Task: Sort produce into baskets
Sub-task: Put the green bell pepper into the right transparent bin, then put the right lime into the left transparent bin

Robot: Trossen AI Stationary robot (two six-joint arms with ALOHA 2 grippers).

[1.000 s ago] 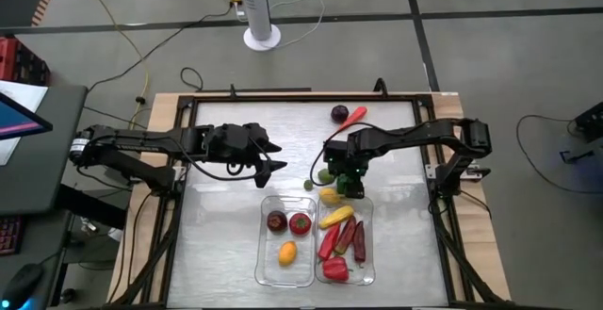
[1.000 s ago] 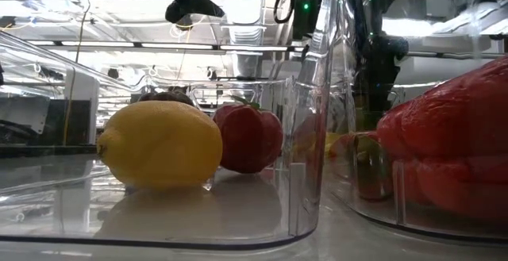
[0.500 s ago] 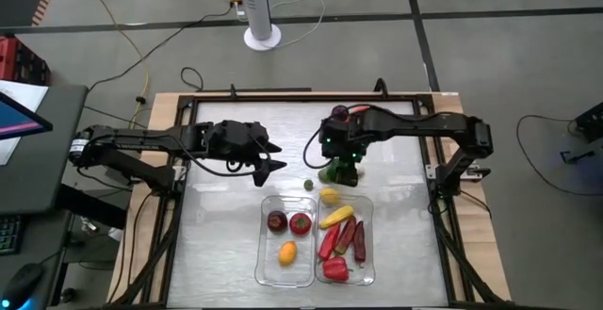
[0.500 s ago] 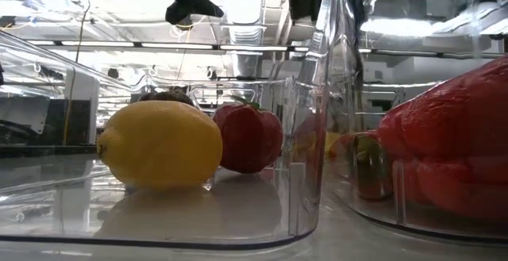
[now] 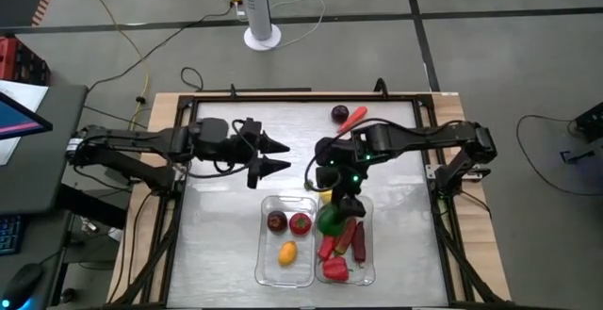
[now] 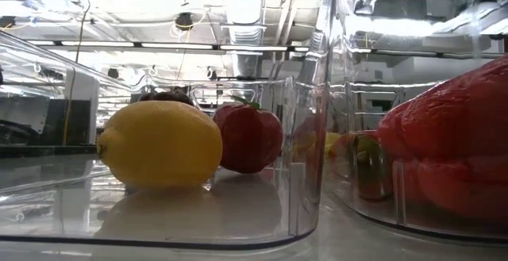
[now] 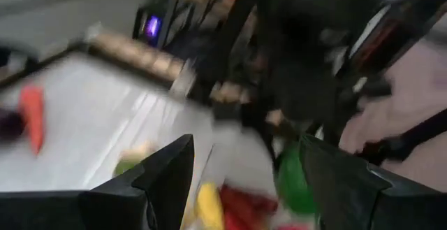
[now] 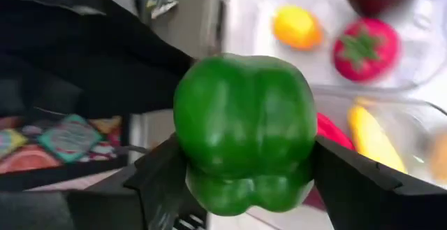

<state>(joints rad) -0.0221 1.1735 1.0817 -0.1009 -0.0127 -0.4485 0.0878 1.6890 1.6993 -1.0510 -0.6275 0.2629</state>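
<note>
My right gripper [image 5: 332, 214] is shut on a green bell pepper [image 8: 243, 128] above the far end of the right clear tub [image 5: 367, 253]. That tub holds a yellow corn [image 8: 374, 135], red chillies, a dark purple piece and a red pepper [image 6: 452, 150]. The left tub [image 5: 267, 263] holds a lemon [image 5: 287, 252], a red round fruit [image 5: 300, 222] and a dark red one [image 5: 276, 220]. My left gripper [image 5: 281, 155] is open and empty over the table, beyond the far end of the left tub. A purple round piece [image 5: 339, 113] and a red chilli [image 5: 356, 115] lie near the far edge. My right gripper pinches the green pepper between its two fingers [image 8: 164, 177], on two opposite side walls [image 8: 192, 146]. The fingers come from above, pointing down. The pepper is lifted clear and hangs over the right tub's far end.
A small yellow piece [image 5: 326, 195] lies on the table just beyond the right tub. A black frame [image 5: 283, 93] borders the table's far edge and sides. Bare tabletop [image 5: 217, 235] lies left of the tubs.
My right gripper has taken the green pepper off the table beyond the tubs and carried it toward the near edge, over the right tub's far end. My left gripper has risen a little.
</note>
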